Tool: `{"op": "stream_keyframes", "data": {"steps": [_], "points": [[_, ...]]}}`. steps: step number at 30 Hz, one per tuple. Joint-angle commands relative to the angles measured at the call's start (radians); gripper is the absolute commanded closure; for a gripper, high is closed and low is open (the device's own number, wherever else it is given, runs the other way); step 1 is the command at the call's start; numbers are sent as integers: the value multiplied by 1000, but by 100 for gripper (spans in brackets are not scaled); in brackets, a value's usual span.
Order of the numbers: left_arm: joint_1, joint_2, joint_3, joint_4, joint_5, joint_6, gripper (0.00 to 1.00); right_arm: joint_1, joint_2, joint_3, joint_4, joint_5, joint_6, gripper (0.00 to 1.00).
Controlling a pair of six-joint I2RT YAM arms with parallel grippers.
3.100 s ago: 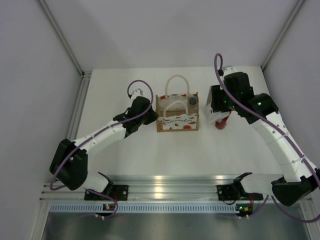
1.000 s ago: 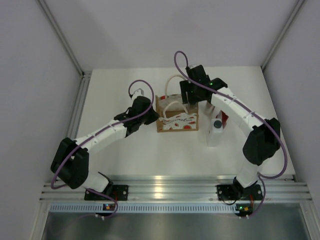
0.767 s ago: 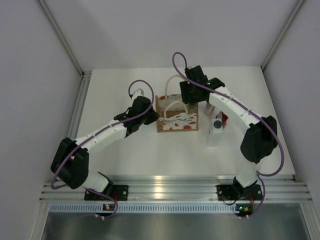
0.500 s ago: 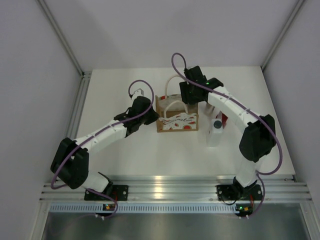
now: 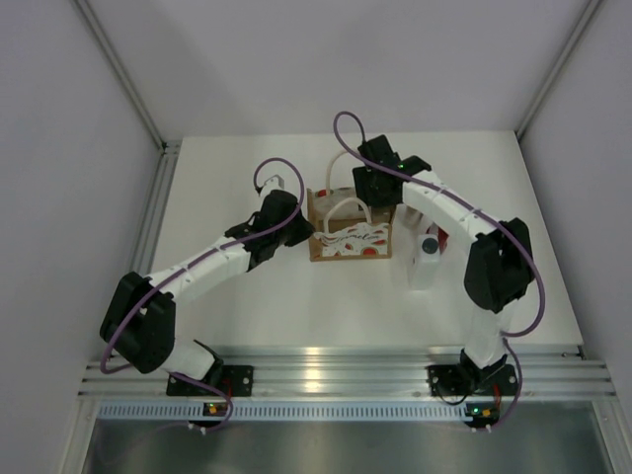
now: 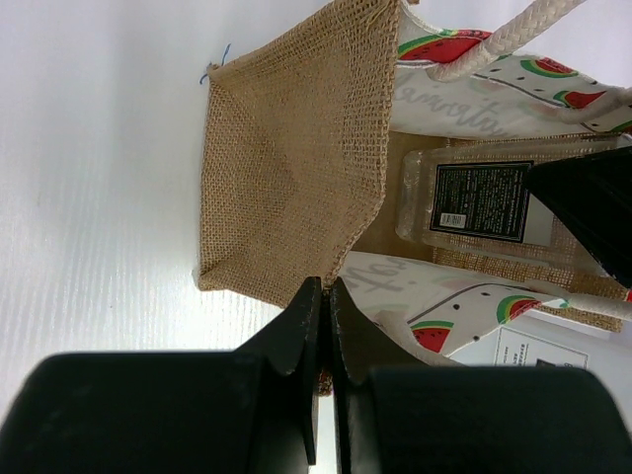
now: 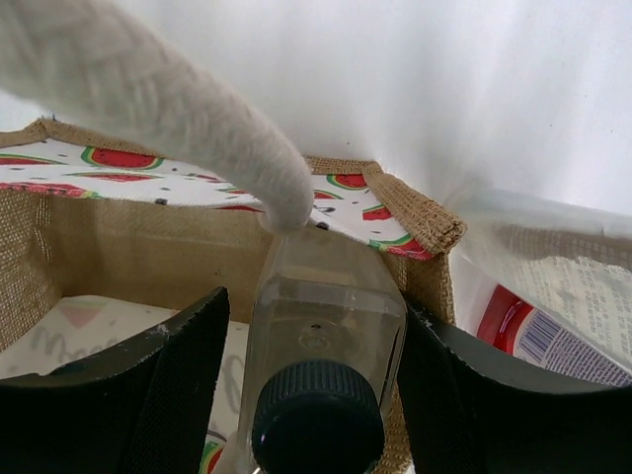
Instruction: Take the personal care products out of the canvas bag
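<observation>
A white table (image 5: 296,296) sits between pale grey walls (image 5: 69,148), with an aluminium rail (image 5: 326,370) along its near edge

A white counter (image 5: 296,286) with a matte, faintly ribbed surface fills the middle of the overhead view, lit evenly with only soft shadows. Plain pale grey-white walls (image 5: 326,59) enclose it at the back and on both sides, and slim metal frame posts (image 5: 118,69) run diagonally down the two back corners, with a grooved rail (image 5: 156,212) along the counter's left edge. Along the near edge lies a shiny aluminium extrusion beam (image 5: 326,360) catching a bright reflection, with a perforated strip (image 5: 326,408) and a darker metal surface (image 5: 326,444) below it.
</observation>
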Motion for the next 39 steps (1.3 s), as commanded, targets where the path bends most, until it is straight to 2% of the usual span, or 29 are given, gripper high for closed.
{"op": "stream_keyframes", "data": {"steps": [1,11,17,20,21,25,26,27,39], "points": [[-2,27,-10,-69,11,25,100,-3,19,10,11,15,27,37],[-2,34,-7,-69,12,22,100,8,41,-12,14,29,33,44],[-2,36,-7,-69,12,19,100,10,16,-29,31,26,32,62],[-2,36,-7,-67,14,18,100,10,7,-22,33,23,32,73],[-2,36,-7,-67,12,18,100,10,7,-17,34,18,30,80],[-2,34,-9,-69,9,19,100,11,-7,6,33,-2,25,90],[-2,33,-9,-67,9,19,100,11,-10,15,33,-10,22,98],[-2,31,-9,-69,9,19,100,10,-14,18,33,-13,21,100],[-2,31,-7,-67,12,18,100,10,-125,79,5,-43,12,100]]}}
